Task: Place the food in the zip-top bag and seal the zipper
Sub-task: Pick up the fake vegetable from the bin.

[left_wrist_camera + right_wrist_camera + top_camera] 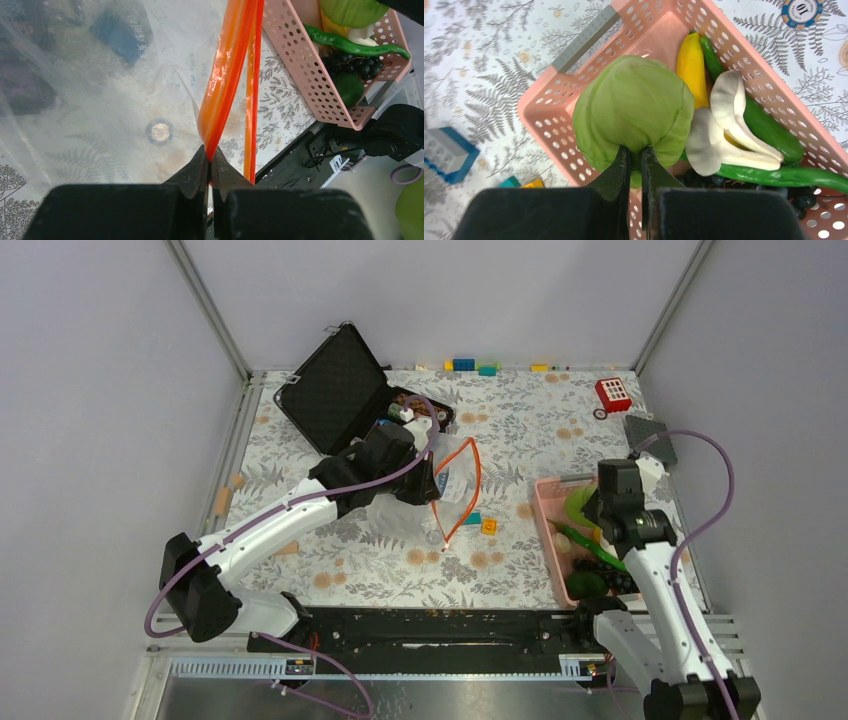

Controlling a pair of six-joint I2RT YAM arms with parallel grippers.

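Note:
The clear zip-top bag stands with its mouth open at the table's middle, the orange-red zipper strip forming a loop. My left gripper is shut on one side of that strip and holds it up. My right gripper is shut on a leaf of the light-green cabbage, still in the pink basket. In the basket lie a yellow piece, white mushroom-like pieces, long green pods and dark berries.
An open black case with poker chips sits at the back left. Coloured bricks lie beside the bag and along the back wall. A red toy and a grey plate sit at the back right. A poker chip lies by the basket.

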